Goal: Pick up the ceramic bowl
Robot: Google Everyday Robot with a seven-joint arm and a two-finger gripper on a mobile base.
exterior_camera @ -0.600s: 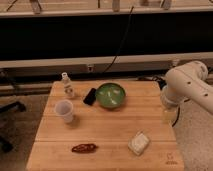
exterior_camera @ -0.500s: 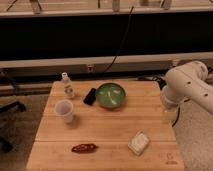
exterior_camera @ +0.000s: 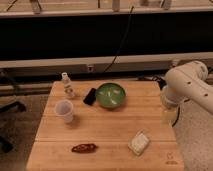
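Reaching in from the right edge of view with the white arm (exterior_camera: 189, 84), thick links folded at a rounded elbow high up, lower link dropping almost straight down. Carrying the gripper (exterior_camera: 169, 116) at the low end of that link, pointed downward, far right and about mid-height in view, under the elbow

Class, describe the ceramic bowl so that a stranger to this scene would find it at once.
Start at the wooden table, at whose right edge the robot's pincer hangs. Look to the middle of its far half: the ceramic bowl sits there, just right of a small black object. It is the only round, shallow, glossy green thing, and it is wider than the white plastic cup.
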